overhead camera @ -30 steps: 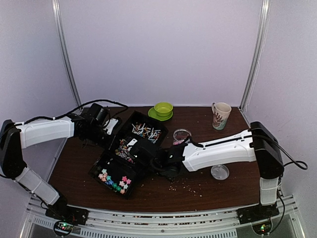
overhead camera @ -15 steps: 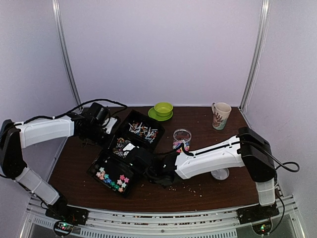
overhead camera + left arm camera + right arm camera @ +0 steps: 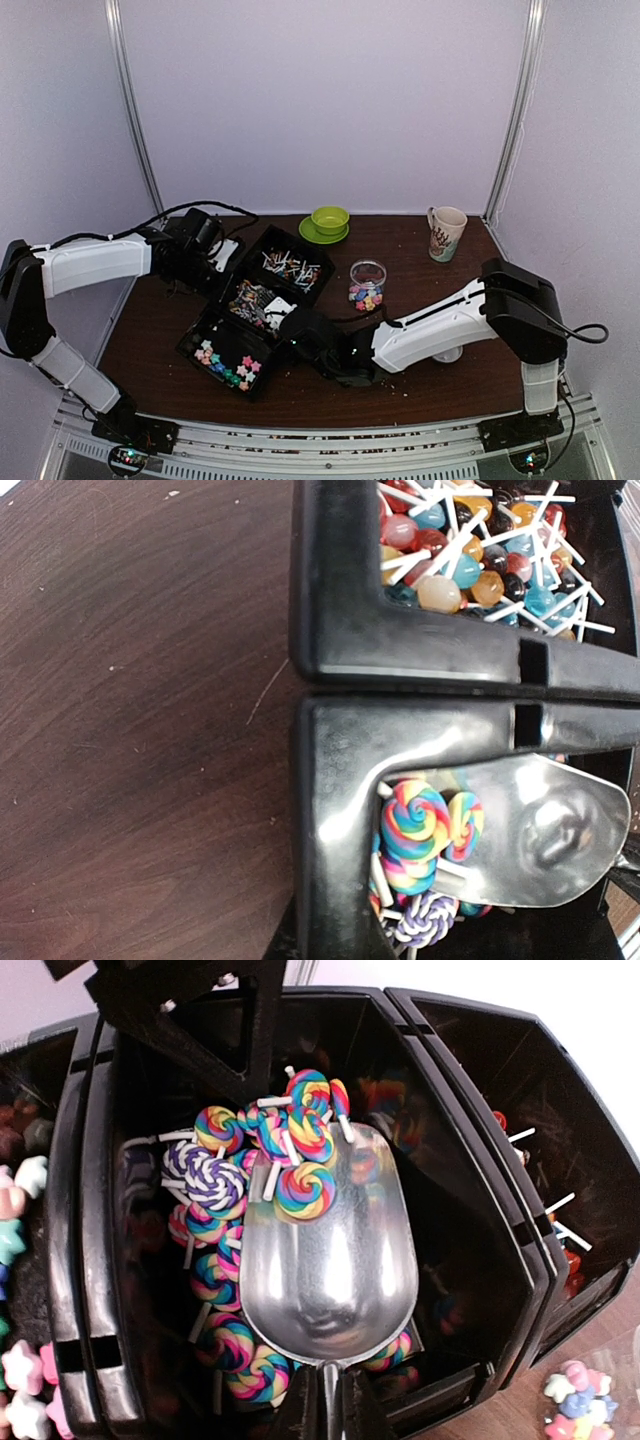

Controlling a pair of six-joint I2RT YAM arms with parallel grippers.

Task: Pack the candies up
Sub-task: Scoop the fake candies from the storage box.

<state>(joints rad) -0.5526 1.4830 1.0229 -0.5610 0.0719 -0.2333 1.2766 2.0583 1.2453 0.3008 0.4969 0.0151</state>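
Partly covering the floor of the nearest of three black plastic bins (image 3: 188,343), the candies (image 3: 228,362) are pastel stars heaped with no common heading. Beyond, the right gripper (image 3: 330,1415) clamps a silver metal scoop (image 3: 330,1280), bowl pointing far over swirl lollipops (image 3: 215,1130). More stars fill a clear round jar (image 3: 367,270) rightward. The left gripper (image 3: 228,258), closed, sits at the bins' far-left edge, hold hidden; bare brown tabletop (image 3: 150,320) lies left.

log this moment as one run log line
right hand: shut on scoop | scoop: in middle compartment, among swirl lollipops | jar: some pastel candies inside | left hand: by tray rim
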